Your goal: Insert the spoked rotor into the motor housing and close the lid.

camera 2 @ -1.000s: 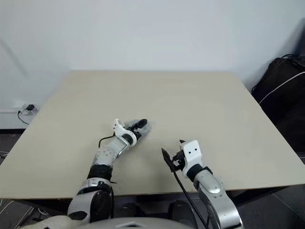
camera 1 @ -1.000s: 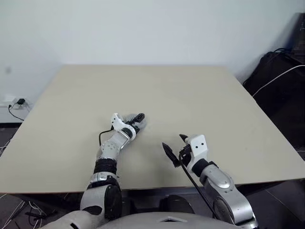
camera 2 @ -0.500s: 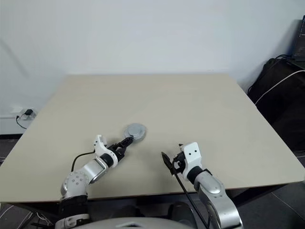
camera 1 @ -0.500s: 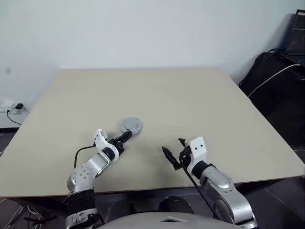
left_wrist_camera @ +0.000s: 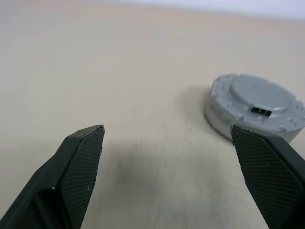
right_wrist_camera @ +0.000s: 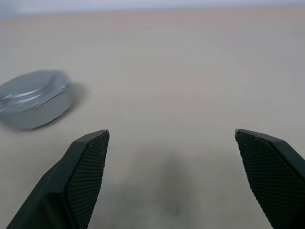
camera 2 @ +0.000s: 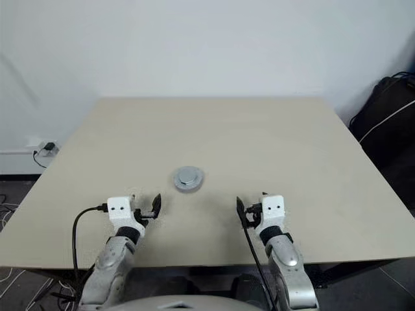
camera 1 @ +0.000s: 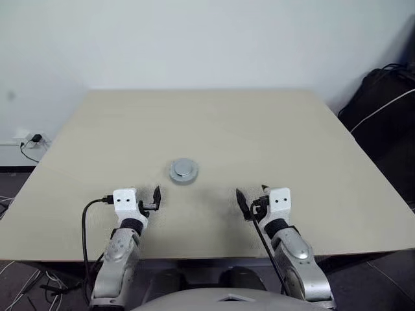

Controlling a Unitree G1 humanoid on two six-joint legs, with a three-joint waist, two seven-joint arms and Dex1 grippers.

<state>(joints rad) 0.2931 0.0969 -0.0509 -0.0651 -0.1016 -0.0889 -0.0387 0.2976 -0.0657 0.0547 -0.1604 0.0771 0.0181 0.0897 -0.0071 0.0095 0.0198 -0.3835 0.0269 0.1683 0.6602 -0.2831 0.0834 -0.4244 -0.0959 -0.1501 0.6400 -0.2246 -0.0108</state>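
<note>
No brand, label or readable writing shows on any part; the lid (left_wrist_camera: pixel 255 102) carries only a small dark slot on its raised hub.

Nearest, both grippers hang low over the tabletop, inside its near edge. The left gripper (camera 1: pixel 150 200) has its jaws spread wide and empty, and the right gripper (camera 1: pixel 251 199) likewise stands released, nothing between its fingers. In each wrist view the two black textured pads sit far apart with bare tabletop between them.

Compared with a second ago, the left arm has pulled back toward the robot and out to its own side: then its gripper lay over the spot where the lid now sits, covering it; half a second ago its fingertips were just short of the lid; now it is well clear. The left wrist has also rolled, so its white block faces up. The right gripper has drifted a little to its own side and its opening has not changed.

Farther out, the lid lies flat on the table as a closed silver-grey round, with small bumps around its rim and a raised centre. It rests between the two grippers and ahead of them, somewhat nearer the left one, touching neither.

Beyond the table stands a white wall, with dark bags (camera 1: pixel 382 103) at the far right
</note>
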